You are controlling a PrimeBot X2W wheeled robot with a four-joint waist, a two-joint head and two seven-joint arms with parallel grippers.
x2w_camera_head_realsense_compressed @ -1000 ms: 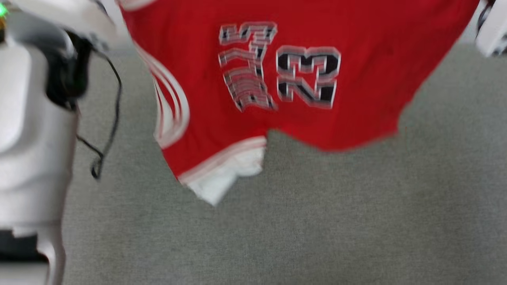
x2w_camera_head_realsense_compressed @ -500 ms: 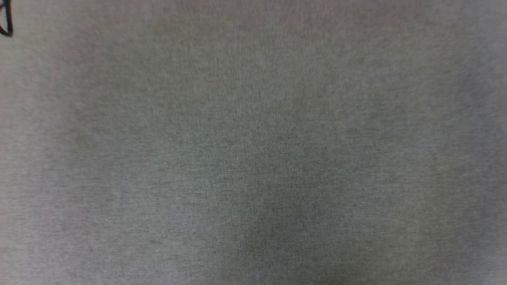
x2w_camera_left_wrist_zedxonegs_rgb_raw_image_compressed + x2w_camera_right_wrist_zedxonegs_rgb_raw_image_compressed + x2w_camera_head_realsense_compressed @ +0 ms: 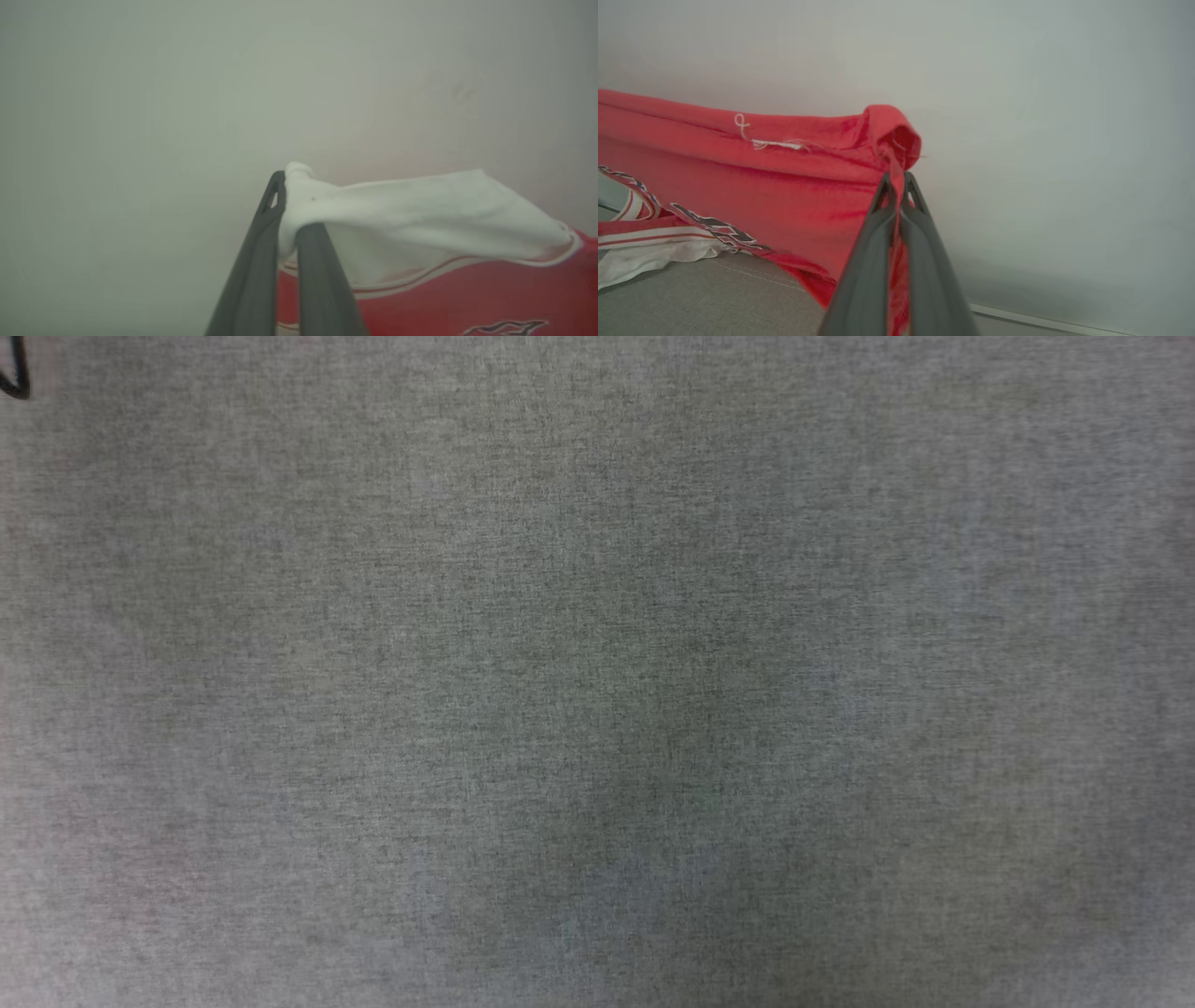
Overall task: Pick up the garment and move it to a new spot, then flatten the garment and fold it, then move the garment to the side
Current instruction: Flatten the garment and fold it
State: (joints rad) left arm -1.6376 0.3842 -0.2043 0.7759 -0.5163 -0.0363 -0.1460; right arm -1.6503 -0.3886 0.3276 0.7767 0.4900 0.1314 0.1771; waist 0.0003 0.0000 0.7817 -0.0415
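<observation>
The head camera has swung onto the open grey surface [image 3: 597,672], while the left claw [image 3: 292,205] clenches a white corner of the garment [image 3: 467,289] and the right claw [image 3: 896,179] its red edge, near a pale wall [image 3: 1041,140].

Garment [image 3: 784,196]: red cloth, matt, fine-textured; white panel soft. Left hand [image 3: 293,205], right hand [image 3: 897,183]: dark grey plastic, smooth, matt. Surface [image 3: 597,672]: grey woven cloth, matt, coarse weave.
</observation>
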